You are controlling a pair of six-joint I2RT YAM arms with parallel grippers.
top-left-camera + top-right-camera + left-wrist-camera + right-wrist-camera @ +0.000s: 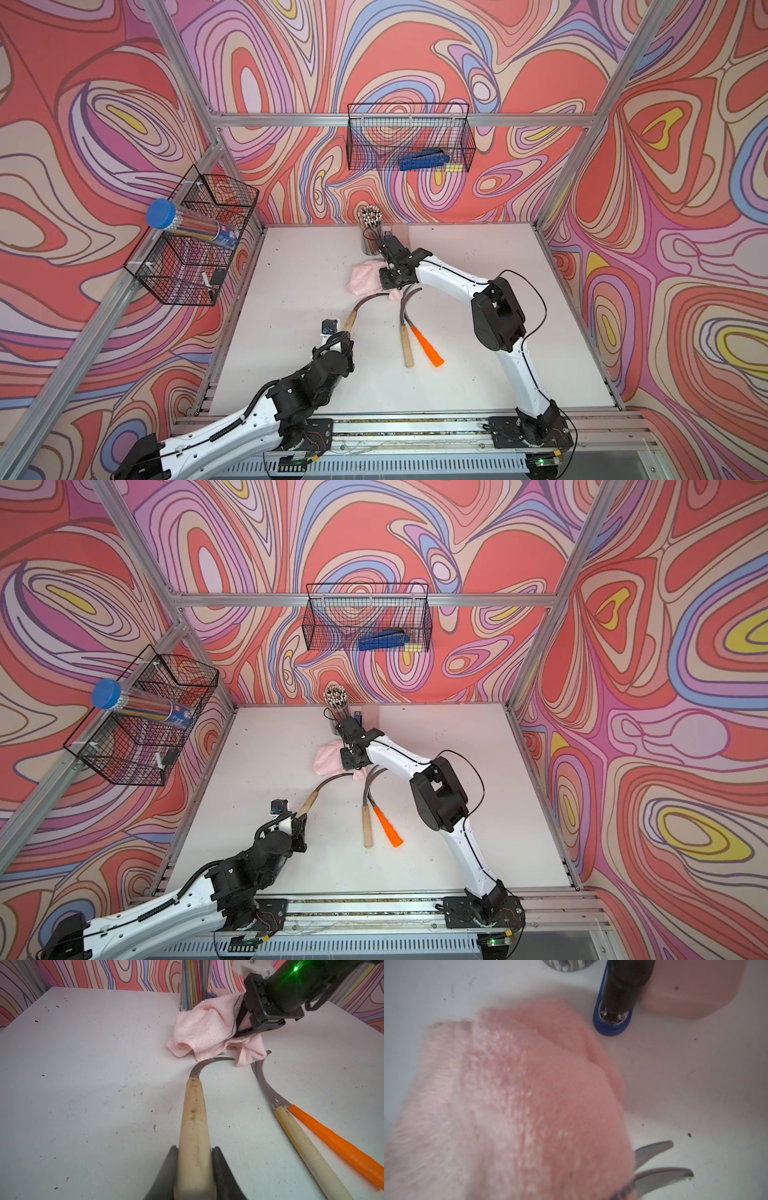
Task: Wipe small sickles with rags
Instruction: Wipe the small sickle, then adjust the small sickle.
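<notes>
Left wrist view, item one: the left end effector (195, 1172) is clenching the butt of a pale wooden handle, one finger on each side. The held sickle (194, 1109) is pointing straight away from it, long axis running toward the far middle of the counter (83, 1084), with the dark blade hooking over to the robot's right at its end. Item two: the rag (207, 1026), pale pink and fuzzy, is hanging bunched from the right end effector (244, 1030), whose jaws are pinching its hemmed edge. A loose corner is drooping to the counter just beside the blade tip, and I cannot tell whether cloth and metal are touching. Item three: the wooden-handled sickle (297, 1132) and the orange-handled sickle (332, 1136) are lying ungripped on the counter, to the right of the held one. Their handles are meeting near the blades, and the blades are curving up toward the rag's other corner. Item four: a pencil cup (370, 237) is standing just behind the rag in a top view. Judgement: the cloth is sitting beyond the blade's far end, roughly in line with the handle. The right arm is the nearer one to the metal, and the left is only anchoring the handle. The wipe probably depends on dragging the rag back along the curve toward the handle.
</notes>
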